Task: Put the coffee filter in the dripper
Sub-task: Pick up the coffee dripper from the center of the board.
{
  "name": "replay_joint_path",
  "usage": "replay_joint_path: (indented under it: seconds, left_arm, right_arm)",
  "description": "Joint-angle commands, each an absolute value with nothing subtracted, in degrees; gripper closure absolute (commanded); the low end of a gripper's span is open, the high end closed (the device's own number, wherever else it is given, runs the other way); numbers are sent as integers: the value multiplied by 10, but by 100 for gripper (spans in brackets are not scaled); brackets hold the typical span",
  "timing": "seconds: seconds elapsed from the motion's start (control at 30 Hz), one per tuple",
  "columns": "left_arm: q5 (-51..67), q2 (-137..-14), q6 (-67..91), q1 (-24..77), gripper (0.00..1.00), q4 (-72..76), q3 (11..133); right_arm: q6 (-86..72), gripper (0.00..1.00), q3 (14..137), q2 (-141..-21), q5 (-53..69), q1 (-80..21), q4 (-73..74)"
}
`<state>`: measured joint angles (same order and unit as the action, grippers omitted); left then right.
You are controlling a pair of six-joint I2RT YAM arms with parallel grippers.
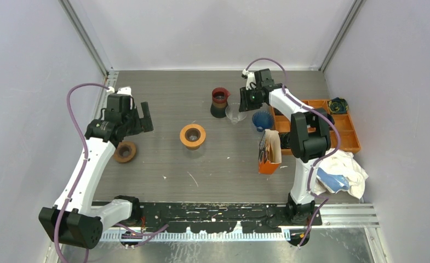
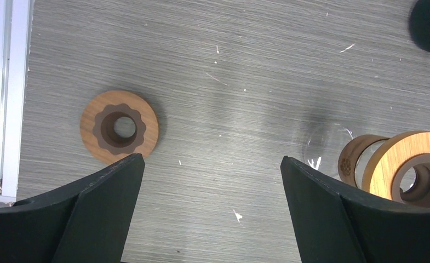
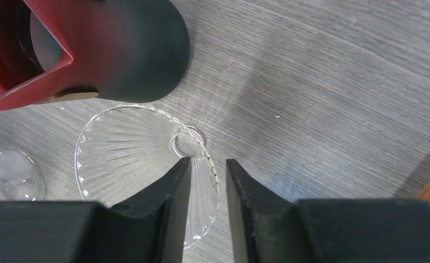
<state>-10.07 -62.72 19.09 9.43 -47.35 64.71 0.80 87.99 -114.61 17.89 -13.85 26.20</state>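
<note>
Glass dripper [image 1: 235,113] hemmed between red carafe [image 1: 219,102] and blue cone [image 1: 262,119], open table [image 1: 223,164] in front.

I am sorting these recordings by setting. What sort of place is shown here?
Probably a robot test cell in a lab: a left arm and a right arm bolted to a table, plain white walls on a metal frame, and coffee props like a glass dripper.

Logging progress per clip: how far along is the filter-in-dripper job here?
Nothing is finished. In hand: the right gripper straddles the rim of the glass dripper; a firm grip can't be confirmed. To do: the filters sit untouched in their orange holder, and the left gripper hangs open above the table.
</note>
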Motion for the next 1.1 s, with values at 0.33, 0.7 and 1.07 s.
replay_joint_path:
  seconds: [0.33, 0.7, 1.07]
  left_arm:
    - [-64, -603, 180, 96, 1, -434, 638]
    - [-2, -599, 203, 96, 1, -412, 632]
    - [126, -576, 282, 97, 1, -435, 660]
  right_arm:
    - [4, 98, 876, -1086, 228, -137, 260]
    - [-67, 99, 825, -996, 274, -144, 278]
    - [-142, 99, 840, -903, 259, -185, 334]
